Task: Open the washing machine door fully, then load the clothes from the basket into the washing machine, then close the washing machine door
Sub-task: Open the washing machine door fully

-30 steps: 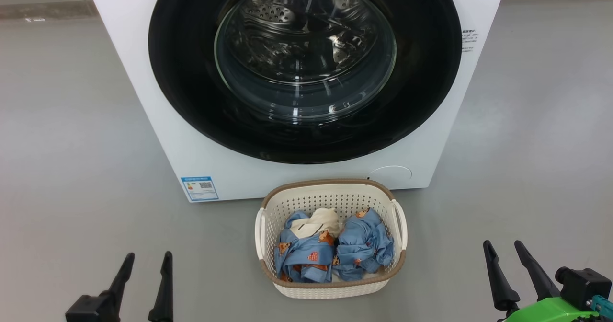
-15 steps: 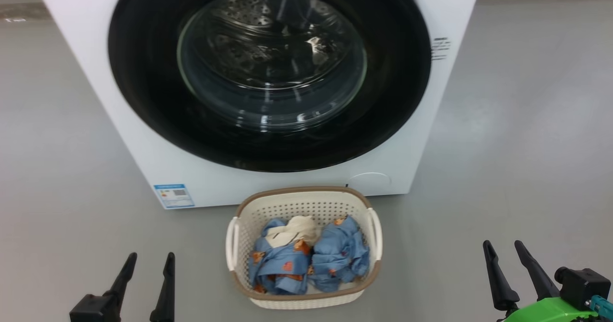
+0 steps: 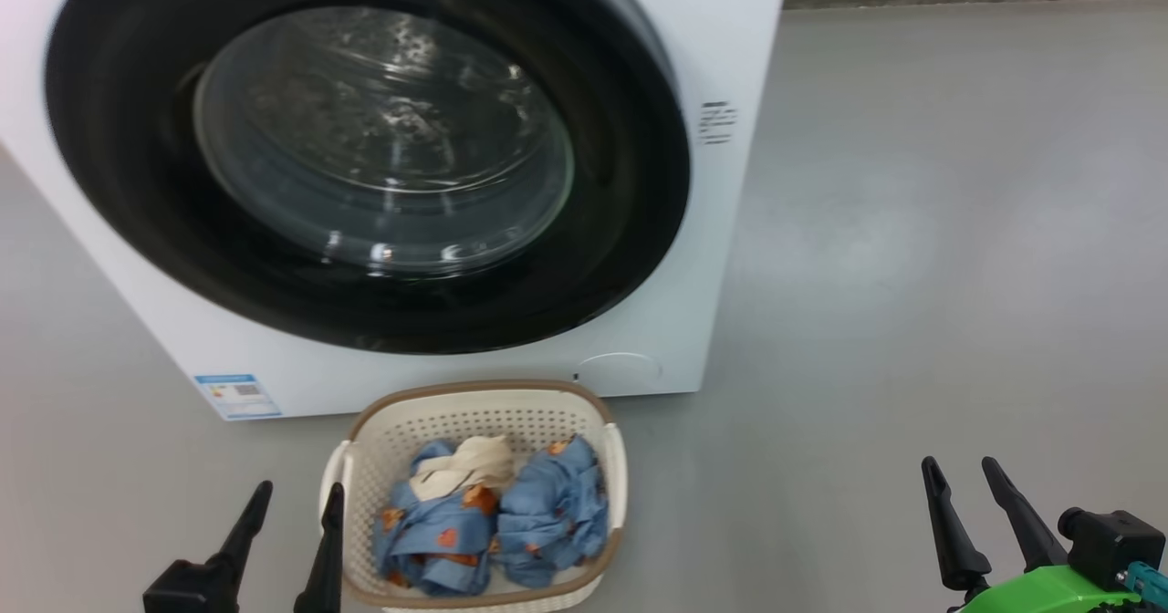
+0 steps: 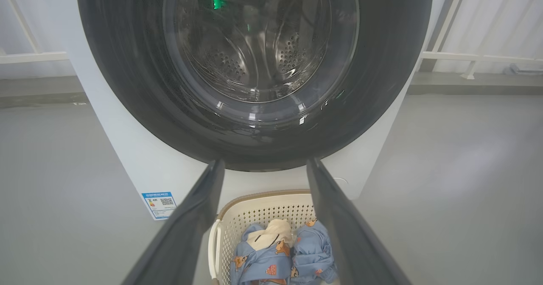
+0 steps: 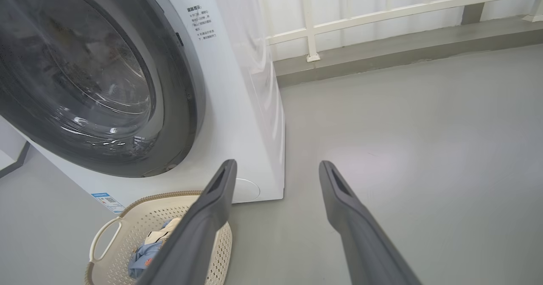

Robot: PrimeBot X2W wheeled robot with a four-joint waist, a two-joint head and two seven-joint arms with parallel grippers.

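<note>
We face the white washing machine (image 3: 730, 257) on a grey floor (image 3: 912, 275), its washing machine door (image 3: 630, 193) shut flat against the front, the glossy black rim ringing clear glass through which the steel drum shows. A small blue label (image 3: 235, 396) sits at the machine's lower left corner. Just in front of the machine, below the door, the cream basket (image 3: 474, 394) stands on the floor. The clothes (image 3: 511, 522) lie bunched inside it: blue bear-print pieces with one cream-white garment on top toward the back. Our left gripper (image 3: 300, 487) hangs low beside the basket's left handle, fingers spread and holding nothing. Whether it touches the rim we cannot tell. Our right gripper (image 3: 958, 461) is well off to the right over bare floor, likewise spread wide and empty. In the right wrist view a white railing (image 5: 382, 11) runs behind the machine.
</note>
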